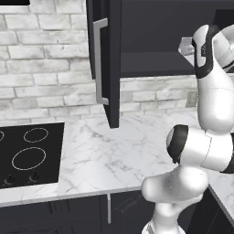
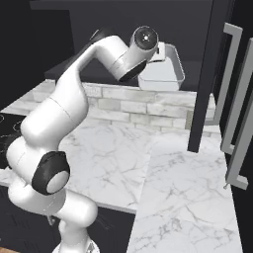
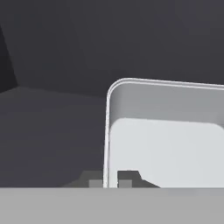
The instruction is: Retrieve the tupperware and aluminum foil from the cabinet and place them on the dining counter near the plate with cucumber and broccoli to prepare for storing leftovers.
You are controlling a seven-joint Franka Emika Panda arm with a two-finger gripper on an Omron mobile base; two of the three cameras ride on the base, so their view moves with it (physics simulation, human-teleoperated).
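Inside the open cabinet (image 1: 151,41), clear of its dark shelf, the tupperware (image 2: 160,69) is seen, pale grey with rounded corners. The gripper (image 3: 110,180) is reached up to it from the arm. The fingers (image 3: 126,178) are drawn narrow, one on each side of the box's thin near wall, so the rim is pinched between them. The box is seen lifted off the shelf floor. Below, the cabinet door (image 1: 106,64) is swung out over the marble worktop (image 1: 114,151), with the cooktop (image 1: 27,153) at the left.
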